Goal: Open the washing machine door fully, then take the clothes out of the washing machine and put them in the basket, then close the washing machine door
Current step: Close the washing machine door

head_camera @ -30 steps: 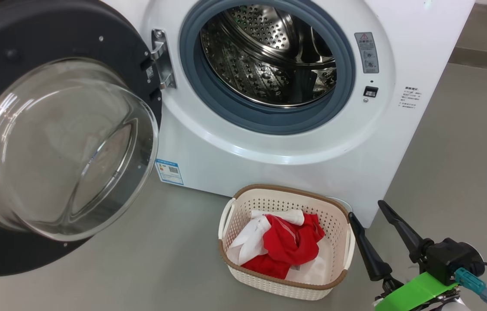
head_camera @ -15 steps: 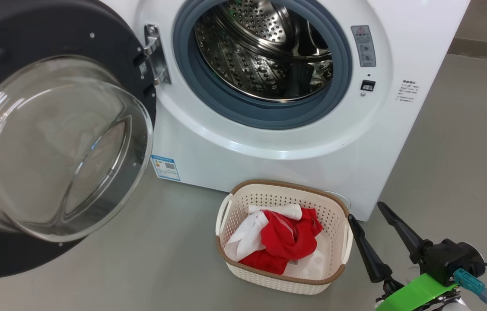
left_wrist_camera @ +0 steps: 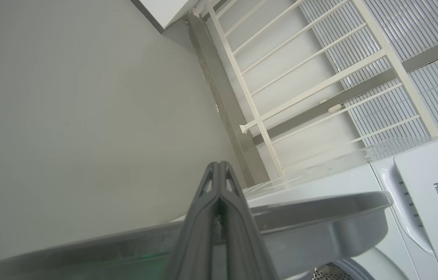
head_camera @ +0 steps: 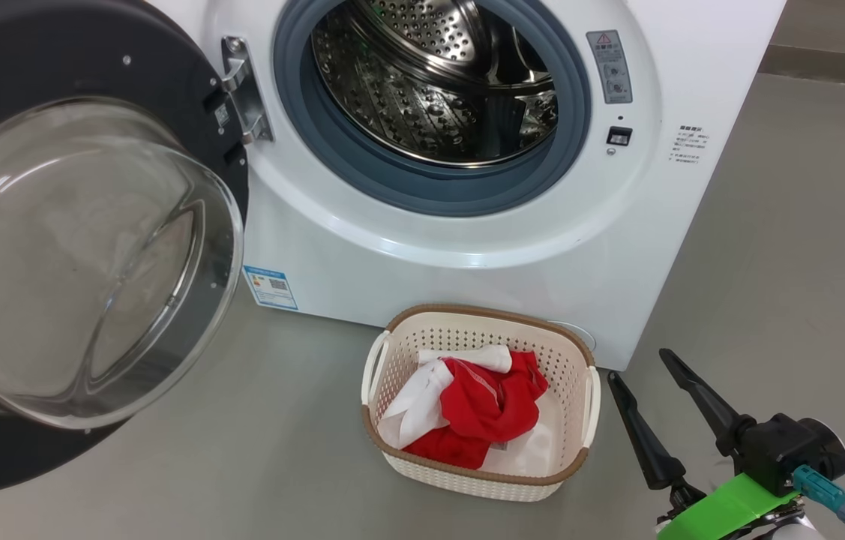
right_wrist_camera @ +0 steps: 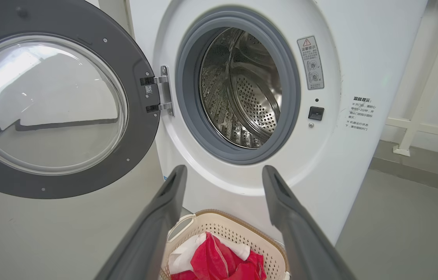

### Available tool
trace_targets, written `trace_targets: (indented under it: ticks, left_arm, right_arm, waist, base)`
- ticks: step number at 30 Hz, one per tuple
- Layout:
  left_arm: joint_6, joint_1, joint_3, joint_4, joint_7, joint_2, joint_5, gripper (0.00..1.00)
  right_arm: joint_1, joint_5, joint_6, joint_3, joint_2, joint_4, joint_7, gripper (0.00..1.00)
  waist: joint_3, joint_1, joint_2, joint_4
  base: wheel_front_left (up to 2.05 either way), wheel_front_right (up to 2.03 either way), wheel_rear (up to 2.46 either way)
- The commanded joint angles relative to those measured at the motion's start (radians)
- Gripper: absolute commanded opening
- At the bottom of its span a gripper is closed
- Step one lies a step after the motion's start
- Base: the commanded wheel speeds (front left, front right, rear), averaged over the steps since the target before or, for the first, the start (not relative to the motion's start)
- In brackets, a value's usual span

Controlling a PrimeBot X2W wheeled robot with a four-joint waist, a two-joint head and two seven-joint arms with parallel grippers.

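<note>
The red clothes [head_camera: 478, 409] lie in the basket [head_camera: 482, 311], at 6 o'clock from the machine [head_camera: 429, 247]. The door [head_camera: 77, 262] hangs open at 9 o'clock. The right pincer [head_camera: 638, 364] is spread; the left pincer [left_wrist_camera: 217, 165] is pressed together.

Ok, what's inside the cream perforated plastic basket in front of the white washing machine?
Crumpled red clothes with a white piece lie in the cream perforated basket, its inner back wall bare above them. Whatever lies beneath the pile is covered.
</note>
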Motion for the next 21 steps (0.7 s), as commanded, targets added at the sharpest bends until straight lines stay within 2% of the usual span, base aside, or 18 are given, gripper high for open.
trace_targets:
  ticks: [1, 8, 17, 21]
  left_arm:
    - [-0.017, -0.018, 0.009, -0.018, 0.021, 0.075, -0.011, 0.0]
    - [-0.058, 0.006, -0.014, -0.015, 0.11, 0.069, -0.028, 0.0]
    - [-0.099, 0.061, 0.009, -0.069, 0.198, 0.037, -0.092, 0.0]
    - [-0.104, 0.101, 0.02, -0.108, 0.235, 0.016, -0.116, 0.0]
  right_arm:
    - [-0.015, 0.009, 0.006, 0.016, -0.016, -0.028, -0.006, 1.0]
    - [-0.012, 0.009, 0.006, 0.011, -0.014, -0.03, -0.006, 1.0]
    - [-0.007, 0.006, 0.006, 0.004, -0.001, -0.034, -0.006, 1.0]
    - [-0.002, 0.005, 0.006, -0.001, 0.007, -0.037, -0.006, 1.0]
  waist:
    - [0.001, 0.0, -0.0001, -0.001]
    - [0.004, 0.0, -0.0001, 0.002]
    - [0.003, 0.0, -0.0001, 0.01]
    - [-0.003, 0.0, -0.0001, 0.014]
  base:
    - [0.0, 0.0, 0.0]
    - [0.0, 0.0, 0.0]
    - [0.0, 0.0, 0.0]
    - [0.0, 0.0, 0.0]
